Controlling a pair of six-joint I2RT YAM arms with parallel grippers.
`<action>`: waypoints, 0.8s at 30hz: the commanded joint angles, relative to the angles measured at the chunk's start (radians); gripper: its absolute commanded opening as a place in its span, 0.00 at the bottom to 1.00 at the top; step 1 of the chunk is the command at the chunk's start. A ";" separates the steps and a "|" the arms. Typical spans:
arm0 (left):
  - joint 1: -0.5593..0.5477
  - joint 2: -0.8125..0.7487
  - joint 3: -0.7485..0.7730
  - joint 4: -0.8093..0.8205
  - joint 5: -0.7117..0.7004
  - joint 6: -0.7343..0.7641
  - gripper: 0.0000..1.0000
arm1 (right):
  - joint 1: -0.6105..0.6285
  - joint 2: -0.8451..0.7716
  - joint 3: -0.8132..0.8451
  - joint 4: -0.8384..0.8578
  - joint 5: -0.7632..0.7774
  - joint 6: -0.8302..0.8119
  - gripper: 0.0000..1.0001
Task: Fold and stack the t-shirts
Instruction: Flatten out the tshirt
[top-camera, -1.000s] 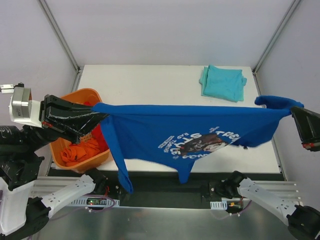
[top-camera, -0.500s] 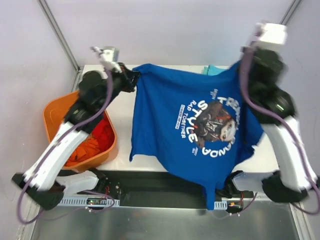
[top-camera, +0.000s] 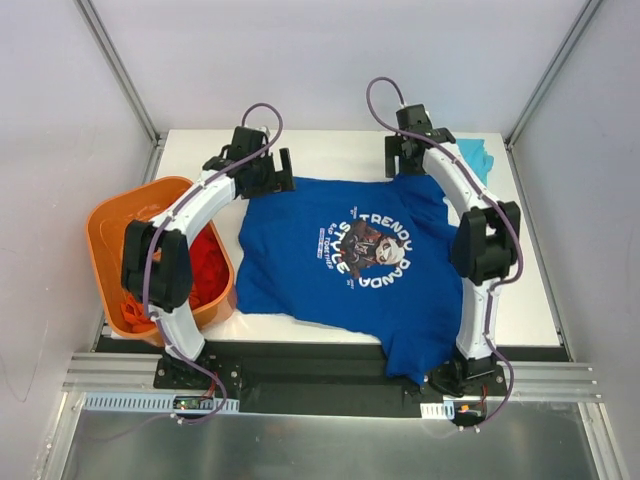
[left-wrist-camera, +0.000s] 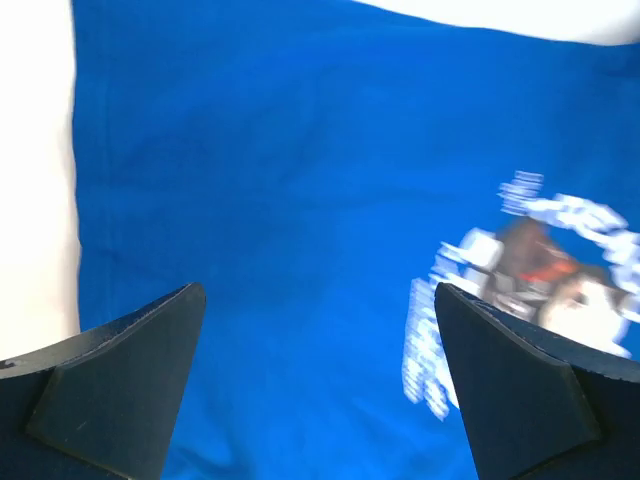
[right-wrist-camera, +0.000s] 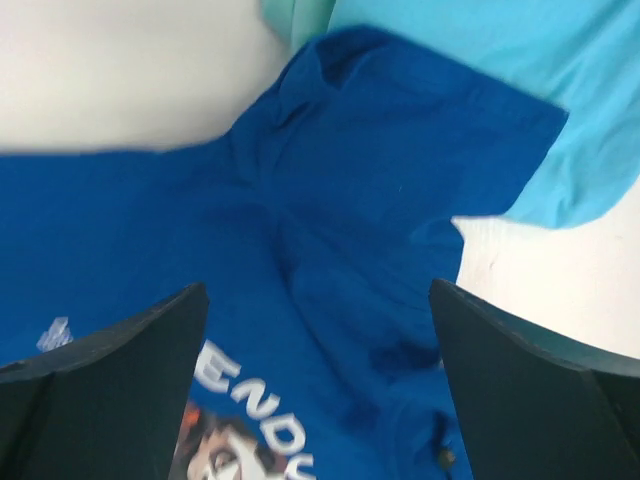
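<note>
The royal blue t-shirt (top-camera: 300, 260) lies spread on the white table (top-camera: 330, 150), its white-lettered graphic facing up and its lower right part hanging over the near edge. My left gripper (top-camera: 268, 172) hovers open above its far left corner, with blue cloth (left-wrist-camera: 250, 150) below the empty jaws (left-wrist-camera: 318, 290). My right gripper (top-camera: 406, 158) hovers open above the far right corner (right-wrist-camera: 350, 200), nothing between its fingers (right-wrist-camera: 317, 288). The light teal t-shirt (top-camera: 479, 158) lies at the back right, its edge under the blue sleeve (right-wrist-camera: 560, 60). A red t-shirt (top-camera: 205, 262) sits in the tub.
An orange plastic tub (top-camera: 105, 220) stands at the table's left edge, holding red and orange cloth. Frame posts rise at both back corners. The black rail with the arm bases runs along the near edge.
Both arms swung the blue t-shirt from a stretched hold in the air out over the table, laid it down flat, and opened their jaws, letting it go.
</note>
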 joint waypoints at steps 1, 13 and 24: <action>-0.022 -0.142 0.008 0.009 0.096 -0.035 0.99 | 0.011 -0.339 -0.169 0.040 -0.071 0.080 0.97; -0.237 -0.308 -0.347 0.053 -0.054 -0.148 0.99 | 0.075 -0.655 -0.877 0.141 -0.208 0.242 0.97; -0.230 -0.193 -0.410 0.070 -0.123 -0.184 0.99 | 0.072 -0.353 -0.800 0.098 -0.181 0.285 0.97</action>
